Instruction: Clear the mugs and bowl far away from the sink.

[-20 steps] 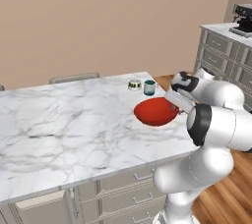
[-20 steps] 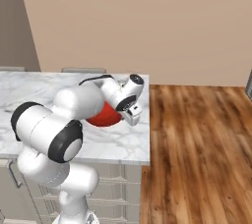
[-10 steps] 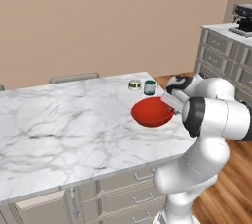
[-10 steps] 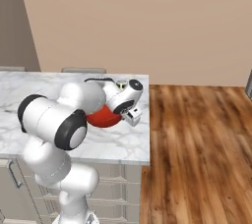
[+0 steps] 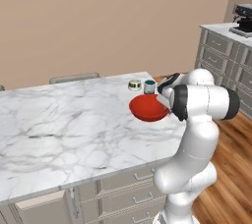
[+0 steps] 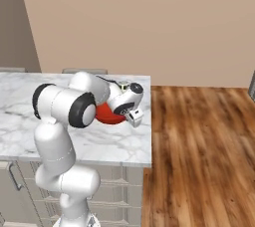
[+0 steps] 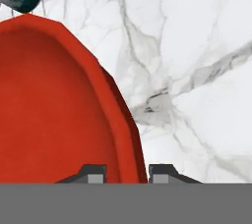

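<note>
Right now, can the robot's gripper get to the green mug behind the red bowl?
Probably not yet. The gripper is shut on the red bowl's rim, so it is busy. The green mug stands just beyond the bowl, uncovered.

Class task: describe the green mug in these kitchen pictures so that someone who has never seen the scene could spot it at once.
Find the white marble counter and follow it to its far right corner. There a wide red bowl sits, and just behind it stand two small things. The green mug is the taller, dark one; its neighbour is a low pale mug.
</note>
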Controlling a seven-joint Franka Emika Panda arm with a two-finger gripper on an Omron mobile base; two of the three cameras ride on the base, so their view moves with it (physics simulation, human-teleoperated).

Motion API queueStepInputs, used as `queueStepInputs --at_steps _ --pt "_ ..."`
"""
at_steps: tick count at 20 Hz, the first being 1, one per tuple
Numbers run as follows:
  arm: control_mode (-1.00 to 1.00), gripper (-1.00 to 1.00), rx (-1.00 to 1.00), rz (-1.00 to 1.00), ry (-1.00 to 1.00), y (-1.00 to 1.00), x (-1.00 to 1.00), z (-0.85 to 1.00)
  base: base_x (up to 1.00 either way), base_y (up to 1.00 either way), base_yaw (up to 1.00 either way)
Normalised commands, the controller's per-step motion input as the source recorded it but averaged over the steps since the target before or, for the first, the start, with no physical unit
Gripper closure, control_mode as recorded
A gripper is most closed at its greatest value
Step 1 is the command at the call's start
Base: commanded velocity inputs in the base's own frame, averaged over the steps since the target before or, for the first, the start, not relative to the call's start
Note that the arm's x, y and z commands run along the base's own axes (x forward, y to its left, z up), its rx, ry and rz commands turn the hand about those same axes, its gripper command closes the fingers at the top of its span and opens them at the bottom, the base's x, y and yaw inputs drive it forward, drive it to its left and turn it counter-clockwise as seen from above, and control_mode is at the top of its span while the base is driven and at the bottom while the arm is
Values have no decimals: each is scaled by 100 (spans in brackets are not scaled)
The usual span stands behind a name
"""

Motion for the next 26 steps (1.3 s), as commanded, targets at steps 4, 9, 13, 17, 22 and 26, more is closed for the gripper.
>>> queueStepInputs --at_steps 4,9,13,17,22,26 --pt "-100 100 0 -5 0 11 20 -23 0 0 0" --pt "-100 100 0 0 0 6 16 0 0 0 0" --pt "-100 -100 0 0 3 5 15 0 0 0 0" --pt "-100 -100 0 0 1 1 3 0 0 0 0" --pt "-100 -100 0 1 0 0 0 0 0 0 0" --pt "-100 -100 0 0 4 0 -3 36 0 0 0"
